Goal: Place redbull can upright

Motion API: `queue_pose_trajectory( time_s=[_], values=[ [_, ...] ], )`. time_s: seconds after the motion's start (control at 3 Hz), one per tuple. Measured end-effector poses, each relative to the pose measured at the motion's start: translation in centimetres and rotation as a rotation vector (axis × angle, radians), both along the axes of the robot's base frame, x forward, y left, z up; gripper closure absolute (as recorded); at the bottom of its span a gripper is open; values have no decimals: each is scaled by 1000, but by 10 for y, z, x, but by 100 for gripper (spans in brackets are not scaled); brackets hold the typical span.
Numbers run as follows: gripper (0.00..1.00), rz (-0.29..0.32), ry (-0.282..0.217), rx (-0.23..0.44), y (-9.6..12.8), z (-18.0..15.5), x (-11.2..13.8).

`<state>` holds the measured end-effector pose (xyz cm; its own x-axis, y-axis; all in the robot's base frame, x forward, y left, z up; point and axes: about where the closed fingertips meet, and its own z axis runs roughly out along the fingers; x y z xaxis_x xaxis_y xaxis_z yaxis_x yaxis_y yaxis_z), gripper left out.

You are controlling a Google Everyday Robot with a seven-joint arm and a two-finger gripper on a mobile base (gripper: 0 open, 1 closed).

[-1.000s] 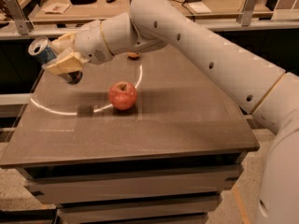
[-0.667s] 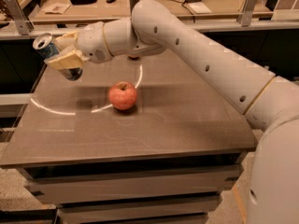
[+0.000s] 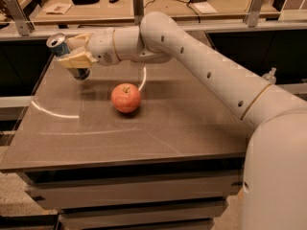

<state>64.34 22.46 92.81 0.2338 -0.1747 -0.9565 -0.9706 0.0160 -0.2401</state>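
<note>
The redbull can (image 3: pixel 61 47) is a slim blue and silver can with a silver top, held tilted with its top toward the upper left. My gripper (image 3: pixel 74 56) is shut on it, its pale fingers (image 3: pixel 76 60) clamped across the can's body, above the far left part of the table (image 3: pixel 192 128). The can's lower end (image 3: pixel 81 74) shows below the fingers and hangs just over the tabletop. A red apple (image 3: pixel 126 97) sits on the table to the right of and nearer than the can.
My white arm (image 3: pixel 201 66) crosses the table from the right. A second table (image 3: pixel 158 8) with cables and small items stands behind, with metal posts (image 3: pixel 14 13). A small bottle (image 3: pixel 270 74) sits off the table's right edge.
The gripper with the can has moved a little down and to the right, toward the table's far edge, and the can stands somewhat more upright than before. The apple has not moved.
</note>
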Motion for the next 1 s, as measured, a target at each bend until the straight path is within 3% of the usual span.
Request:
queue_pose_trajectory(
  time_s=[0.67,1.0],
  values=[
    [100,-28,0,34,-4,-21,30],
    [100,-49,25,51,-8,-29,38]
  ],
)
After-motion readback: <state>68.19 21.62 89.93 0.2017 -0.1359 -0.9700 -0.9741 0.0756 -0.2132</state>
